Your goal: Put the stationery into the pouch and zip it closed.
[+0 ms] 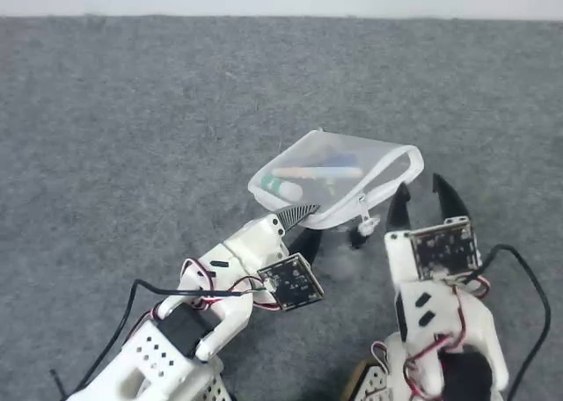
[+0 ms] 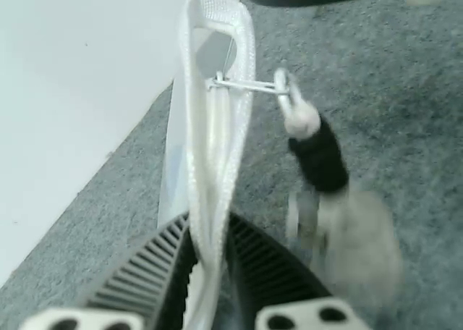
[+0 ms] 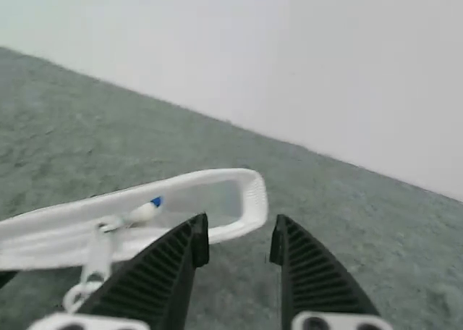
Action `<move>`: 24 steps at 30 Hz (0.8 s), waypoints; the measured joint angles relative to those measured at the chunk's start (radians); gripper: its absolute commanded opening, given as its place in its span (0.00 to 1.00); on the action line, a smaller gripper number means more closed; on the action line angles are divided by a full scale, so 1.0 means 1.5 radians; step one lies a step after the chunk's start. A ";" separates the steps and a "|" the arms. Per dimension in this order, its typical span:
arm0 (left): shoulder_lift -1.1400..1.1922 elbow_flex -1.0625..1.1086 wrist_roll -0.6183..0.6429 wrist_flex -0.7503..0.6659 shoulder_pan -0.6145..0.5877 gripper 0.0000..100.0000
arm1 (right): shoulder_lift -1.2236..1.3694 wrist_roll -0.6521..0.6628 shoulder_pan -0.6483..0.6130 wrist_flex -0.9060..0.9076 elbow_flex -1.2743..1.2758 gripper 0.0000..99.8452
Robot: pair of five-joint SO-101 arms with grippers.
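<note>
Pouch (image 1: 339, 179) edge pinched in L claw (image 1: 303, 222), R claw (image 1: 420, 190) spread, just beside

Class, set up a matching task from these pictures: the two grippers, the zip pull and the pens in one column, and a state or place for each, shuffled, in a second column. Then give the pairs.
Column one
1. left gripper
2. right gripper
3. zip pull
4. pens

Column two
A. inside the pouch
B. open, beside the pouch's end
C. hanging from the pouch's zip, outside
D. shut on the pouch's edge

Pairs: 1-D, 2-B, 3-C, 4-A
</note>
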 measured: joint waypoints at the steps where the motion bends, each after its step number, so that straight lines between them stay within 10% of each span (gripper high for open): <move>1: 0.000 0.000 0.000 0.000 0.000 0.01 | 0.000 0.000 -0.011 0.020 -0.012 0.14; 24: 0.000 0.000 0.000 0.000 0.000 0.01 | 0.200 -0.017 -0.178 0.214 -0.163 0.13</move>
